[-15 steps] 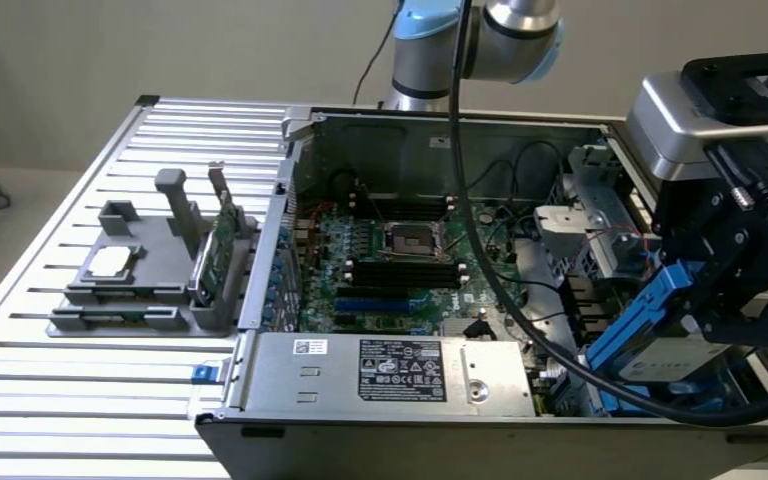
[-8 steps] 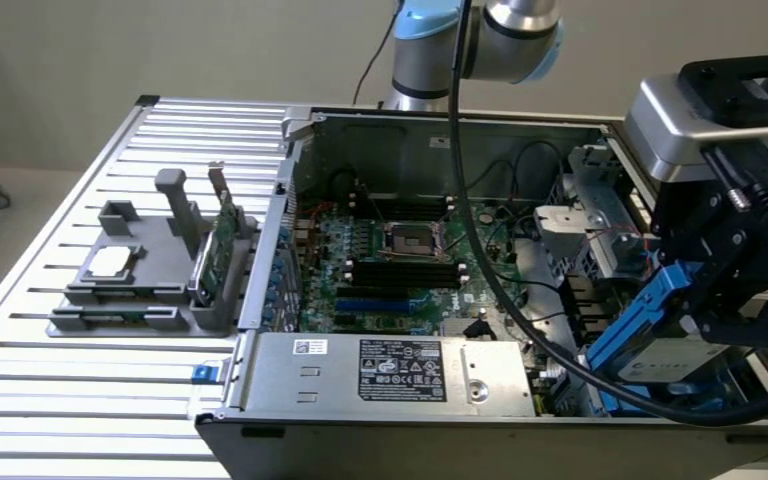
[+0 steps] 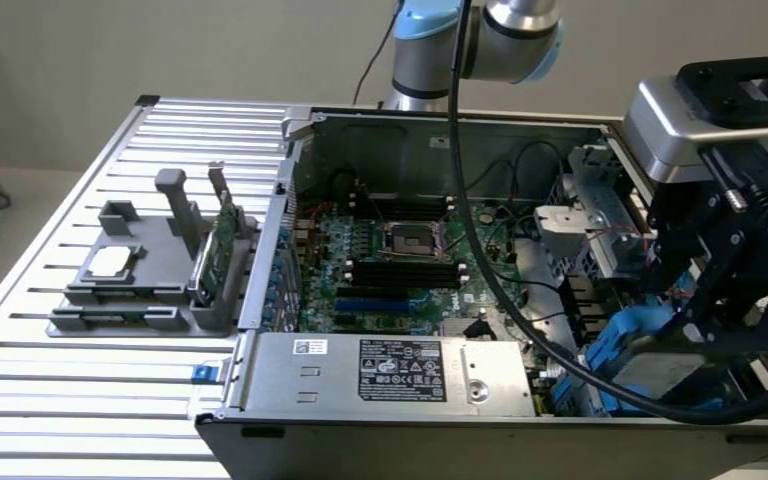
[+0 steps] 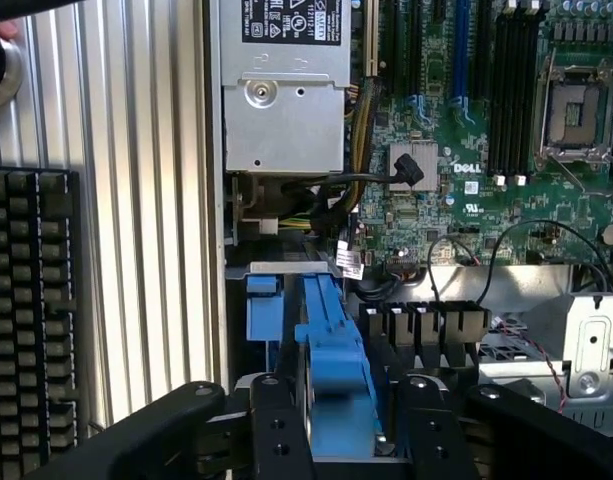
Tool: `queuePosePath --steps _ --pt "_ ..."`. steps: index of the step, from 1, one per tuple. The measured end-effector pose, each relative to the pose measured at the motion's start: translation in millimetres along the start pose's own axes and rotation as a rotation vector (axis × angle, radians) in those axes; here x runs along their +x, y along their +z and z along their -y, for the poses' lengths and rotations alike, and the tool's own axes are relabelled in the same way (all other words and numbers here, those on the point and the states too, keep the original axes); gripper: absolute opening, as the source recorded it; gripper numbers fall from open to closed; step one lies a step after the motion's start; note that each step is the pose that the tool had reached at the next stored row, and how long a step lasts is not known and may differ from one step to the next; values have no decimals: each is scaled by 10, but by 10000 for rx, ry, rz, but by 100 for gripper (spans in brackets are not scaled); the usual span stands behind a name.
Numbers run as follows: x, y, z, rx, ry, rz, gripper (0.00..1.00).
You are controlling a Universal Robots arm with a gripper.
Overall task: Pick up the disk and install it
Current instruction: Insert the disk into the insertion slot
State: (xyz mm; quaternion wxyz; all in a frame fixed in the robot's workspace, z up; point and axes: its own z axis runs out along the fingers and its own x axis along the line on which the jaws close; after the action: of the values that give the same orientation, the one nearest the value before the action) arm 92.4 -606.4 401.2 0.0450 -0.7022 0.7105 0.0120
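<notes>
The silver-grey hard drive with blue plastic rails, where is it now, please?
The hard drive is tilted up over the drive bay at the exterior view's right of the open computer case, at the black gripper's fingers and beside the grey metal power supply.

Soft, even light fills the scene. The ribbed table shows pale glare along its slats, and the inside of the computer case lies in darker shadow.

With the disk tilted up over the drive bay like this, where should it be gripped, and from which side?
Across the disk's blue rails, on its long edges, coming from above through the open case. It is tilted up over the case's parts, and its upper side looks free. The hand hangs right over it.
</notes>
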Motion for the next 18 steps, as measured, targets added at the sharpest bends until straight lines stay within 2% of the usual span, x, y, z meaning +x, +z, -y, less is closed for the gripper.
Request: queuePosePath --steps 1,2,3,4,11,13,14,16,17,18 --pt "-1 1 -1 0 1 -2 46" --pt "-1 2 0 0 1 -2 53" --pt "-2 4 -1 1 1 -1 53" --pt "-2 4 -1 1 1 -3 59" --pt "-4 5 0 0 0 -3 57" --pt "-3 5 -1 0 1 -3 44" --pt "-4 5 -1 0 0 -3 44" --pt "-4 5 -1 0 0 -2 32" --pt "-4 5 -1 -1 0 -2 32" --pt "-4 5 -1 -1 1 -2 26"
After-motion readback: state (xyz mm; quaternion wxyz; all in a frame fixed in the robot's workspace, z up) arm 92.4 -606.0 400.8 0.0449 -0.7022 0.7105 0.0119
